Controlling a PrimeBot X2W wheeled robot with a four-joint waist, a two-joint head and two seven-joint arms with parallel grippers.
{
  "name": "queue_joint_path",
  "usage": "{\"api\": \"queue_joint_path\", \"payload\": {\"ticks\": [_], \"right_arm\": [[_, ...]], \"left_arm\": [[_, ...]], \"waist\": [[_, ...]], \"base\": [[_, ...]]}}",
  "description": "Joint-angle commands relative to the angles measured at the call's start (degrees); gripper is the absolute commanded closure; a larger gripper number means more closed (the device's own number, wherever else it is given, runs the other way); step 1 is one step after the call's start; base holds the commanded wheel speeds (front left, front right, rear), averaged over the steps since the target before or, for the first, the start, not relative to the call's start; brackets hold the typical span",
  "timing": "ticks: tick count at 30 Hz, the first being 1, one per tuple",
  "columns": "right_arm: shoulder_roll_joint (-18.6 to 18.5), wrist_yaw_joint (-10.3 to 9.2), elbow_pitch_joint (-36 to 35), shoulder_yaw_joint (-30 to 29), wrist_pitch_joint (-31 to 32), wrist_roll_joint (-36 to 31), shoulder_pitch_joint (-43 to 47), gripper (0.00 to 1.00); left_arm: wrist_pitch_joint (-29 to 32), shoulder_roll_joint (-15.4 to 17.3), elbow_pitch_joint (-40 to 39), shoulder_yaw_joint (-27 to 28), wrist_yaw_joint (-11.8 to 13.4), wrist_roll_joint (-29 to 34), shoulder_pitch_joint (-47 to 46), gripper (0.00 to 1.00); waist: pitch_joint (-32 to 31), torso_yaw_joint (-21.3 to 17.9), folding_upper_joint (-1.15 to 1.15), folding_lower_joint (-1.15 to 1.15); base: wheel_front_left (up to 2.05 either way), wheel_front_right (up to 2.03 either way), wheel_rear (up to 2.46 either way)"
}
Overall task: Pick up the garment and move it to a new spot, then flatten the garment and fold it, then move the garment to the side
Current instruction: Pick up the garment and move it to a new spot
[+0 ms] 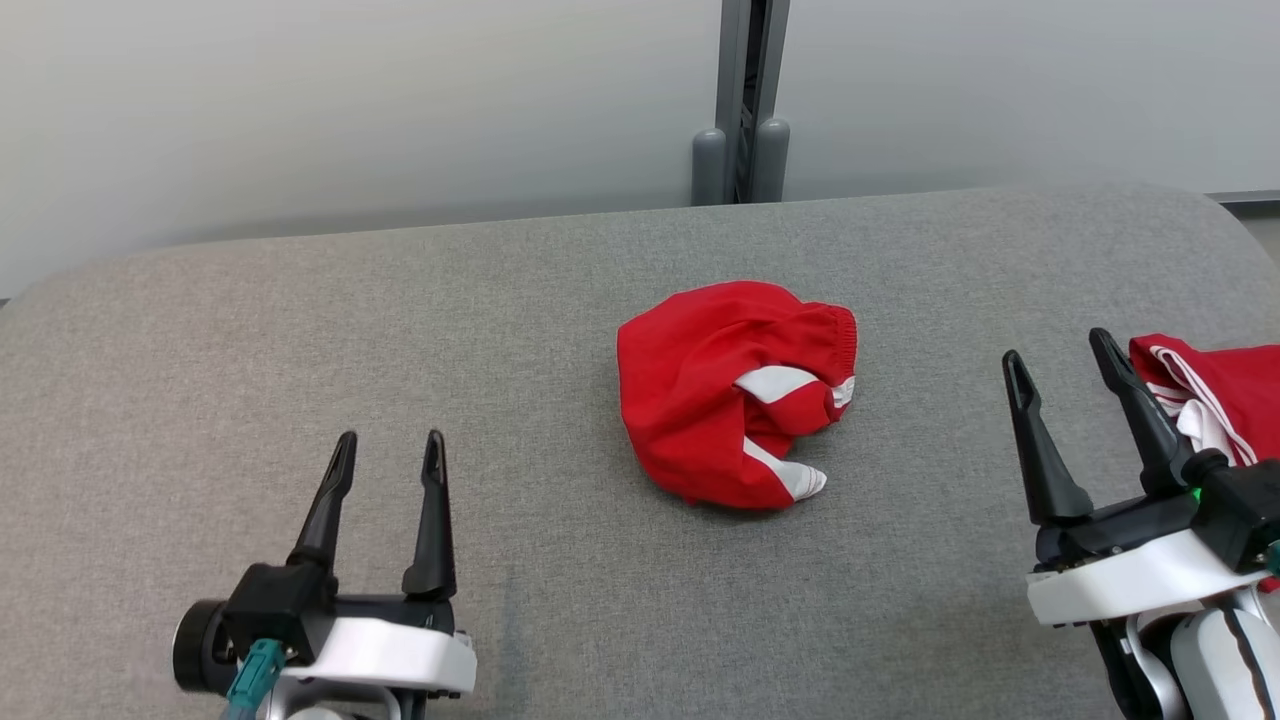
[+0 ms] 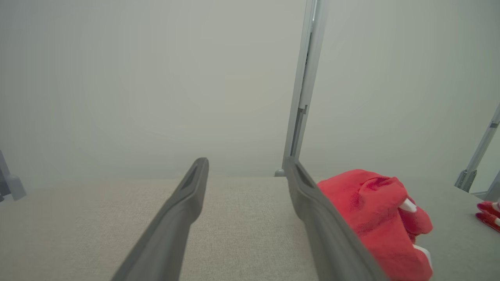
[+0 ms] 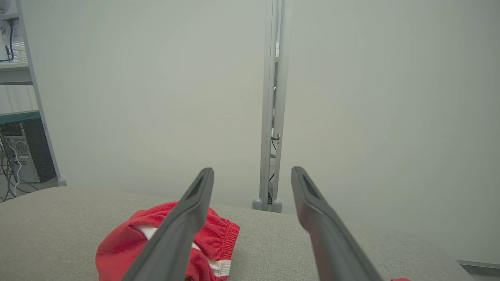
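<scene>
Black tapered jaws top white wrist housings [image 1: 385, 655], one with a teal cable [image 1: 250, 680].

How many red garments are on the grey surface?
2. One crumpled red garment lies in the middle; a second red garment sits at the right edge beside the right gripper, partly cut off. Others may be hidden.

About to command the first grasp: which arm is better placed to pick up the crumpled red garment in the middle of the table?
Right, narrowly. The right gripper stands open, fingertips level with the crumpled garment and seemingly a shorter gap away. The left gripper, also open, sits lower and farther back.
</scene>
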Motion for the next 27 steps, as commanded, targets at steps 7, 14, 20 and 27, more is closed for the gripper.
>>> {"api": "queue_joint_path", "payload": {"ticks": [7, 14, 20, 27], "right_arm": [[0.5, 0.01, 1.1, 0.4, -0.3, 0.4, 1.0, 0.00], [1.3, 0.01, 2.0, 1.0, -0.3, 0.5, 1.2, 0.00], [1.4, 0.01, 2.8, 1.6, -0.3, 0.7, 1.3, 0.00], [1.0, 0.01, 3.1, 1.7, -0.3, 0.8, 1.2, 0.00]], "left_arm": [[-0.2, -1.4, 0.6, 3.0, -1.7, 1.8, 3.2, 0.00], [-0.2, -1.9, 1.6, 3.8, -3.0, 2.1, 3.9, 0.00], [-0.2, -1.9, 2.0, 3.5, -2.5, 1.1, 4.7, 0.00], [-0.2, -1.9, 2.0, 3.1, -2.3, 0.5, 4.6, 0.00]], "waist": [[-0.8, -0.1, 0.00, 0.00], [-2.1, -0.2, 0.00, 0.00], [-3.3, -0.8, 0.00, 0.00], [-3.5, -0.8, 0.00, 0.00]], "base": [[0.00, 0.00, 0.00], [0.00, 0.00, 0.00], [0.00, 0.00, 0.00], [0.00, 0.00, 0.00]]}}
